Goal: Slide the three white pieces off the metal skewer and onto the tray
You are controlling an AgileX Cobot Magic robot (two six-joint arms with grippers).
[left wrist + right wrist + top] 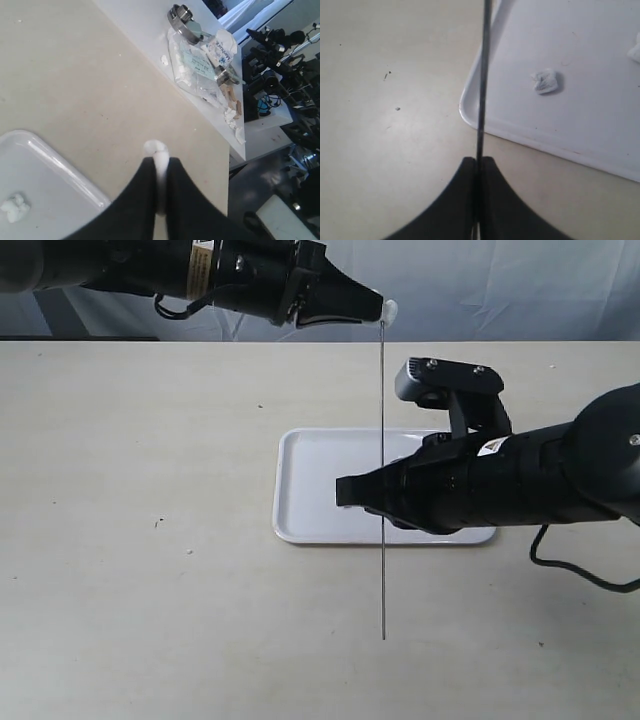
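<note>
The metal skewer (383, 440) runs in a straight line across the tray (300, 520) and out over the table on both sides. My right gripper (340, 490) is shut on the skewer (481, 75), with its tips (479, 160) just outside the tray's rim (470, 117). My left gripper (378, 310) is shut on one white piece (390, 310) at the skewer's far end. That piece (156, 150) bulges out past the fingertips, and I cannot tell whether it is still threaded. Two white pieces (545, 81) (635, 50) lie on the tray; the left wrist view shows one (15, 207).
Beyond the far edge of the beige table stands a white side table (150, 30). It carries a clear plastic bag with scraps (200, 70) and a metal ring (182, 17). Black equipment (280, 45) stands behind it.
</note>
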